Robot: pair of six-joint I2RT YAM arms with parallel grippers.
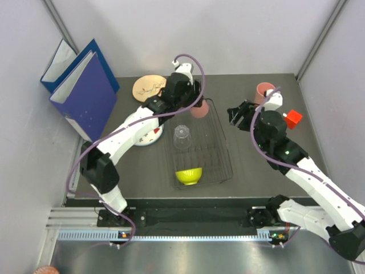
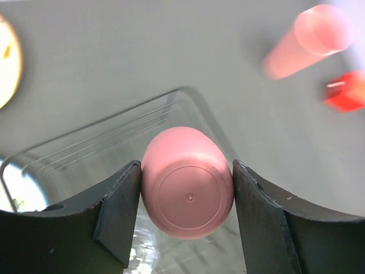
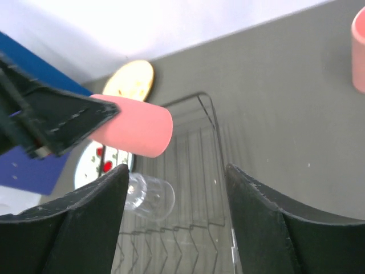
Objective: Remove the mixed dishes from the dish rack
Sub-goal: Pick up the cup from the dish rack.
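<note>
You are looking down on a dark grey desk (image 1: 251, 188) closed in by white walls (image 1: 239, 34). A blue ring binder (image 1: 85, 94) stands open at the upper left of the top view. The dish rack (image 1: 219, 154) sits in the middle of the frame, its long side running away from the arm bases.

Two plates lie on the desk to the left of the rack. The white plate with red fruit prints (image 1: 149, 136) is just beside it, partly under the left arm. The tan patterned plate (image 1: 147, 87) is further up, near the back wall.

Inside the rack, the lime-yellow bowl (image 1: 189, 176) sits upright at the lower end and the clear glass (image 1: 181, 137) rests near the middle.

Your left end effector (image 2: 185, 171) reaches over the rack's upper end and grips the held pink cup (image 2: 187, 182). Both fingers (image 2: 117, 211) press on the cup's sides, and its base faces the left wrist camera. In the right wrist view this cup lies roughly level over the rack's far left corner. You cannot tell whether it touches the wires.

Your right end effector (image 3: 175, 171) hangs to the right of the rack with its jaws spread wide and nothing between them.

The second pink cup (image 1: 264, 91) stands on the desk at the upper right, well apart from the rack. The small red cube (image 1: 293, 119) sits just below and to the right of it.
</note>
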